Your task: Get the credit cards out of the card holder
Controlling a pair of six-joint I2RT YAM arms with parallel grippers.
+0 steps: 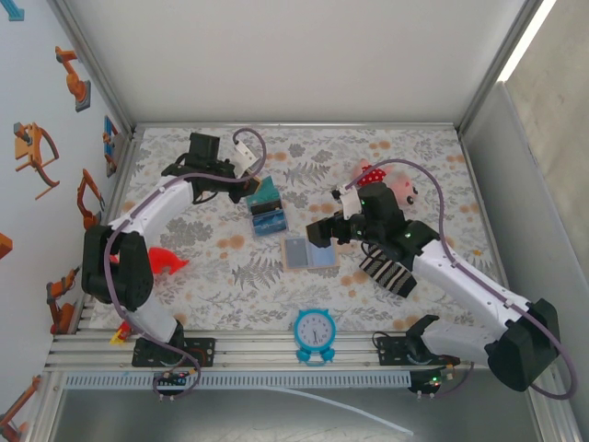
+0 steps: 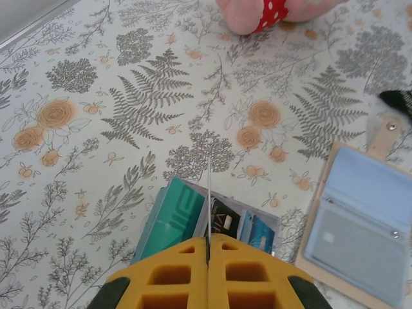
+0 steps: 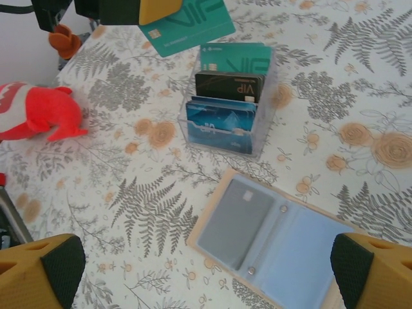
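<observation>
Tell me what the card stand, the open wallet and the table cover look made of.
Card stand: clear hard plastic, glossy; the cards show through its walls.
Wallet: tan outer edge, leather or imitation, can't tell; pale blue inside with see-through plastic pockets and metal-looking snaps.
Table cover: matte floral print, cloth or vinyl.

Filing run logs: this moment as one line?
left gripper: shut on teal card by rack | right gripper: open above holder | holder: open, grey card inside
</observation>
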